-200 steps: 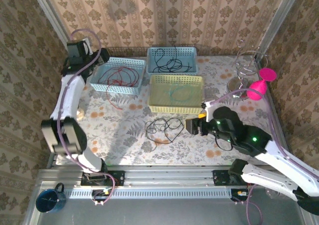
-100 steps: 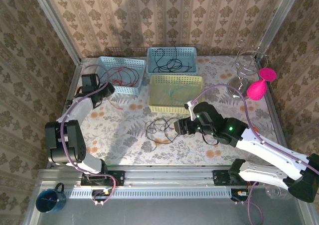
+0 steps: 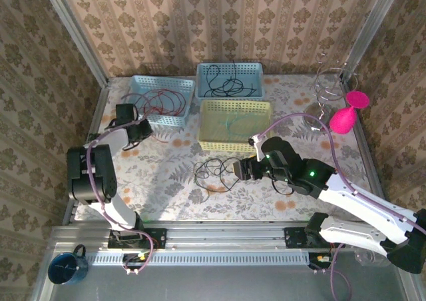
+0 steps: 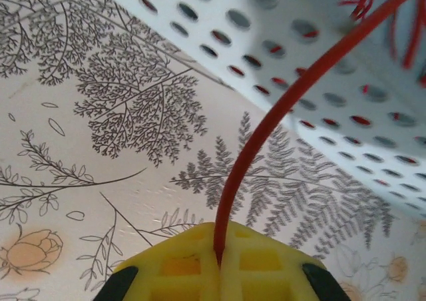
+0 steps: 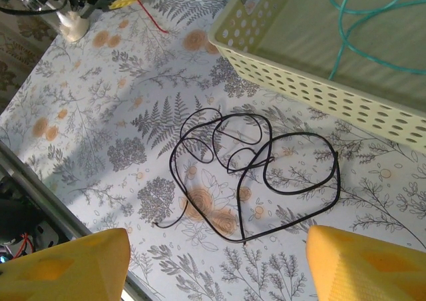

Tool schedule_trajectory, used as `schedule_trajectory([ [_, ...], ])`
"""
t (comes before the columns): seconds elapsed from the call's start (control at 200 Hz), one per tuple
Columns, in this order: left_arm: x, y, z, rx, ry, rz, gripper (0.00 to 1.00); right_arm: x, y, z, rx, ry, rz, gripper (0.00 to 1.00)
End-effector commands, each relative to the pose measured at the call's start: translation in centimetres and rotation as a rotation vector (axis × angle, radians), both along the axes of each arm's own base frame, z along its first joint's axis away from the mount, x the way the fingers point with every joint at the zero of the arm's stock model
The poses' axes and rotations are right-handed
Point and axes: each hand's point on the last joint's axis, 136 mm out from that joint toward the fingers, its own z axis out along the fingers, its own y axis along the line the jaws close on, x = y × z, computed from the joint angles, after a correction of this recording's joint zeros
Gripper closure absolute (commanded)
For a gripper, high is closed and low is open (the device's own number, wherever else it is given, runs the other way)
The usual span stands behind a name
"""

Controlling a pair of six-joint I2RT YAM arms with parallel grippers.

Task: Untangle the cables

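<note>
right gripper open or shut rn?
Open. The right gripper has its yellow fingers wide apart at the wrist view's lower corners; the black cable lies ungripped beyond them.

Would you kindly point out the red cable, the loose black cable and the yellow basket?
red cable (image 4: 266,128): left wrist view, mid-length
loose black cable (image 5: 253,160): right wrist view, tangle's middle
yellow basket (image 5: 313,91): right wrist view, perforated wall

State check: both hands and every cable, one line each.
left hand: shut on red cable
right hand: open, facing loose black cable, not touching it
red cable: mostly in left blue basket, one strand out to left hand
loose black cable: tangled loops on table, ungripped
second black cable: in far blue basket
green cable: in yellow basket
</note>
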Motion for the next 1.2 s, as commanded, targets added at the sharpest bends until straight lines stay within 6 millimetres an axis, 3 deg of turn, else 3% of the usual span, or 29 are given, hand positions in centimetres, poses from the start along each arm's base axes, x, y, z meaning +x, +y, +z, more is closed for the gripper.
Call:
schedule_trajectory([
  [0.0, 2.0, -1.4, 7.6, -0.023, -0.171, -0.039, 1.0, 0.2, 0.0, 0.6, 0.004, -0.019, 0.0, 0.28],
  [0.095, 3.8, -2.1, 11.3, -0.058, -0.249, -0.049, 1.0, 0.4, 0.4, 0.3, 0.003, -0.015, 0.005, 0.28],
  [0.155, 5.4, -2.4, 12.1, -0.049, -0.262, -0.053, 1.0, 0.5, 0.7, 0.0, 0.004, -0.002, 0.006, 0.29],
  [0.31, 10.1, -3.1, 10.2, -0.094, -0.236, -0.041, 1.0, 0.3, 1.1, 0.7, 0.041, 0.008, 0.011, 0.31],
  [0.48, 13.4, -2.6, 8.2, -0.052, -0.232, -0.005, 1.0, -0.3, -0.2, 1.3, 0.04, -0.007, -0.009, 0.31],
  [0.68, 13.5, -2.1, 6.3, 0.032, -0.166, -0.032, 1.0, -0.9, -1.6, 0.9, 0.037, -0.014, -0.043, 0.3],
  [0.825, 12.7, -0.9, 5.5, 0.048, -0.162, -0.014, 1.0, -0.7, -1.3, 0.6, 0.034, -0.009, -0.042, 0.3],
  [0.92, 12.7, -1.9, 8.6, -0.005, -0.258, -0.057, 1.0, -0.4, -0.9, 0.6, 0.032, -0.01, -0.033, 0.3],
  [1.02, 12.8, -3.2, 14.1, -0.011, -0.362, -0.134, 1.0, -0.1, -0.5, 0.8, 0.025, -0.018, -0.025, 0.3],
  [1.1, 12.4, -2.9, 18.1, 0.012, -0.433, -0.153, 1.0, 0.1, -0.2, 0.9, 0.031, -0.019, -0.019, 0.3],
  [1.2, 11.7, -2.4, 21.1, 0.022, -0.493, -0.155, 1.0, 0.2, 0.0, 0.6, 0.038, -0.015, -0.019, 0.3],
])
